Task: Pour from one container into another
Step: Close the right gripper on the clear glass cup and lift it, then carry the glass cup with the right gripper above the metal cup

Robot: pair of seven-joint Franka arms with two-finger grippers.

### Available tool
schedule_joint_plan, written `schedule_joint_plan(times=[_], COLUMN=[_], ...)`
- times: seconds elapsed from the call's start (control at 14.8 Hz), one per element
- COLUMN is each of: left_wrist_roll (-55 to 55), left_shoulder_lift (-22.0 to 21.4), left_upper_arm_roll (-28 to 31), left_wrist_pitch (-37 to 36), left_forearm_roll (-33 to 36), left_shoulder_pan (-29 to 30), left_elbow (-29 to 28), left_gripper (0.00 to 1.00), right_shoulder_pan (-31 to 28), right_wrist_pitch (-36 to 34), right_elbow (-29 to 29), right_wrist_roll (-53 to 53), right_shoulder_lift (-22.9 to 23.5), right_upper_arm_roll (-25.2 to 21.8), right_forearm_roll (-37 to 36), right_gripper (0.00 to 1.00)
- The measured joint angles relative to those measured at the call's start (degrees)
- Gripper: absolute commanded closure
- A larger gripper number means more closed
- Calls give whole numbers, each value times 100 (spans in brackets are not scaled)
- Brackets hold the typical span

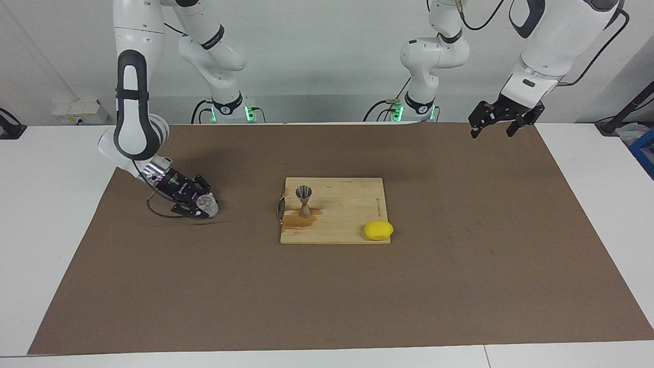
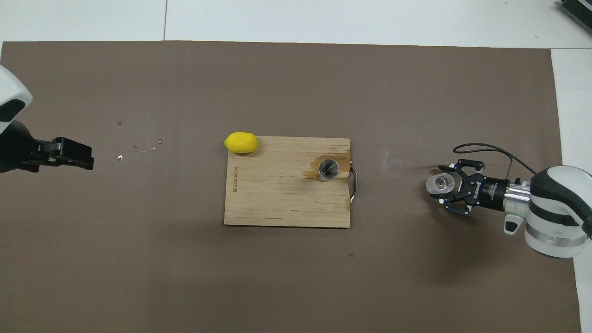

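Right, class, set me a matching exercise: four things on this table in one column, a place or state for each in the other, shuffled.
Things:
1. glass cup
2. jigger
3. lemon
4. left gripper

Places or states:
A. raised over the brown mat's edge, waiting
B. upright on the cutting board, beside a wet stain
C. at the board's corner
D. between the right gripper's closing fingers

Pairs: 1-D, 2-B, 3-C, 4-A

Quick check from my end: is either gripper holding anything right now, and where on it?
The right gripper is still closing on the glass cup, fingers at its side wall, low on the mat. The left gripper holds nothing.
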Motion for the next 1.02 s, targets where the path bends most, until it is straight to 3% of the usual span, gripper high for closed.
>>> schedule_joint_plan(times=[0.41, 0.61, 1.02], left_wrist_roll=[0, 0, 0], left_shoulder_lift=[-12, -13, -13], left_upper_arm_roll=[2, 6, 8], left_wrist_pitch=[-5, -5, -6], left_forearm_roll=[0, 0, 0], left_shoulder_pan=[-11, -11, -11], left_elbow=[0, 0, 0], left_gripper=[0, 0, 0], right_shoulder_pan=[28, 311, 1179], right_wrist_pitch=[0, 0, -63], right_elbow=[42, 87, 542], right_wrist_roll=[183, 499, 1286], right_shoulder_lift=[-106, -296, -541], right_upper_arm_roll=[15, 17, 42], right_forearm_roll=[2, -61, -1148], right_gripper=[100, 100, 100])
